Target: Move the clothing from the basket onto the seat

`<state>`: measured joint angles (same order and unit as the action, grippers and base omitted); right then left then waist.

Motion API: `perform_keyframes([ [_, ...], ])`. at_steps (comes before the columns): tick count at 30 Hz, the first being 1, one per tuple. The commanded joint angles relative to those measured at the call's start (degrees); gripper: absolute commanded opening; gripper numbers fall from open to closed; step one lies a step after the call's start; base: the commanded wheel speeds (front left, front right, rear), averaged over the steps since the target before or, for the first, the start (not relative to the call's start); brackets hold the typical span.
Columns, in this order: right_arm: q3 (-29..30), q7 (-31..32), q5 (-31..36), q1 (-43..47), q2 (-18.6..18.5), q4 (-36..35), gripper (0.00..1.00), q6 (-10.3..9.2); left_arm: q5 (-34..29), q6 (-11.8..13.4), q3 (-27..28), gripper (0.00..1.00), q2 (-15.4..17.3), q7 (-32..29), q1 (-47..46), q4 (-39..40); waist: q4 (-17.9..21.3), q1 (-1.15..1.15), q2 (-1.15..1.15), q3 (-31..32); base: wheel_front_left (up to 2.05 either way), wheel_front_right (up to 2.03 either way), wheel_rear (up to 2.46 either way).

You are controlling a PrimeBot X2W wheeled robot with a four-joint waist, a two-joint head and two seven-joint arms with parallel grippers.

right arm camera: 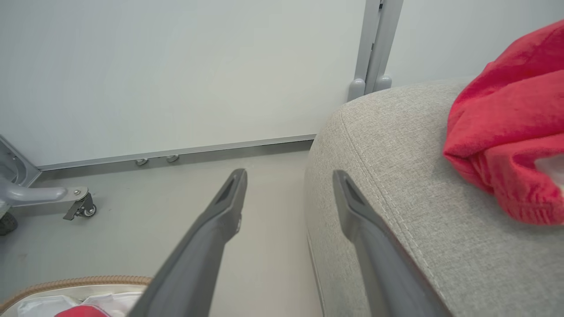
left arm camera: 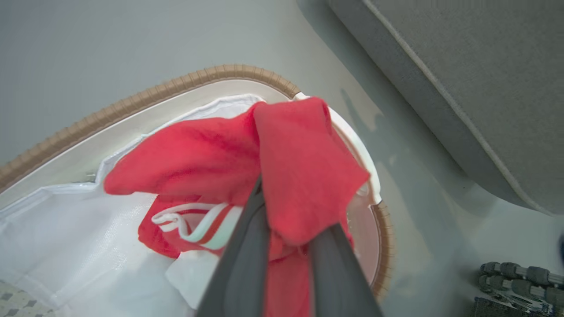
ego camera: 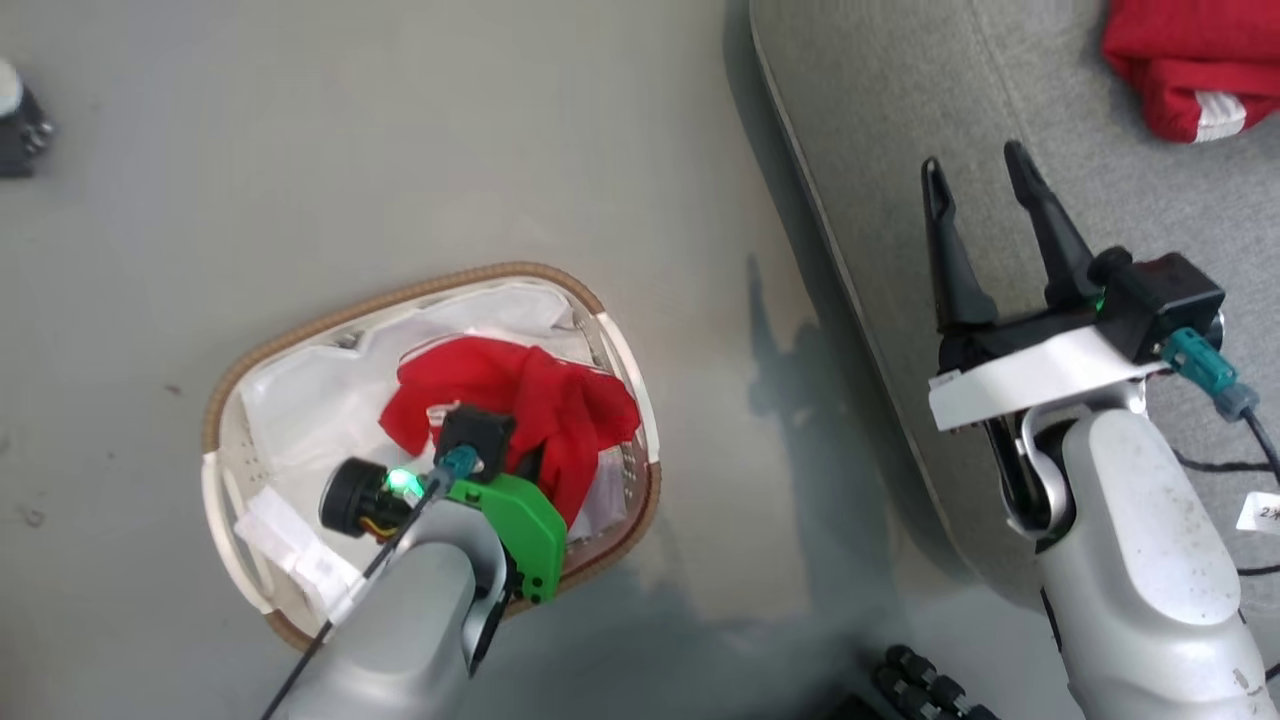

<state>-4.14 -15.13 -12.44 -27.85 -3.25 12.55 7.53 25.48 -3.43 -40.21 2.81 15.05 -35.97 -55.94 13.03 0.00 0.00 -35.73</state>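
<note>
The white basket (ego camera: 400, 292) with its brown rim stands on the grey floor, lined with a white sheet (ego camera: 300, 390). Red clothing (ego camera: 530, 390) lies bunched inside it. My left gripper (left arm camera: 291, 220) reaches down into the basket and is shut on a fold of that clothing (left arm camera: 299, 167); a white-striped cuff shows beside the fingers. My right gripper (ego camera: 975, 165) hangs open and empty over the left edge of the grey seat (ego camera: 900, 120). A second red garment (ego camera: 1190, 70) rests on the seat at the far right, also in the right wrist view (right arm camera: 506, 132).
A dark object (ego camera: 20, 130) sits on the floor at the far left. Black rollers (ego camera: 920, 680) lie near the bottom edge. Cables (ego camera: 1220, 465) trail by my right forearm. A wall panel and a castor frame (right arm camera: 79, 207) stand beyond the seat.
</note>
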Motion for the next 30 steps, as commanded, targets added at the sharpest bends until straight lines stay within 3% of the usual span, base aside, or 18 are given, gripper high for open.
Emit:
perform_keyframes([
  [1,0.2,0.0,0.3,1.6,-0.4,0.5,1.00,-0.08,-0.3,0.5,0.8,0.00,0.2,0.2,2.0,1.1,-3.5,0.00,0.00,6.1,0.00,0.00,0.00],
  [15,0.2,0.0,0.8,9.2,-0.3,3.8,1.00,-0.08,-4.0,-0.2,10.9,0.00,0.2,0.1,13.8,16.2,-6.8,0.00,0.00,18.8,0.00,0.00,0.00],
  [30,-0.5,0.0,0.5,16.3,0.2,5.9,1.00,-0.08,-7.0,-1.7,18.1,0.00,0.2,0.1,17.1,35.1,-6.6,0.00,0.00,26.6,0.00,0.00,0.00],
])
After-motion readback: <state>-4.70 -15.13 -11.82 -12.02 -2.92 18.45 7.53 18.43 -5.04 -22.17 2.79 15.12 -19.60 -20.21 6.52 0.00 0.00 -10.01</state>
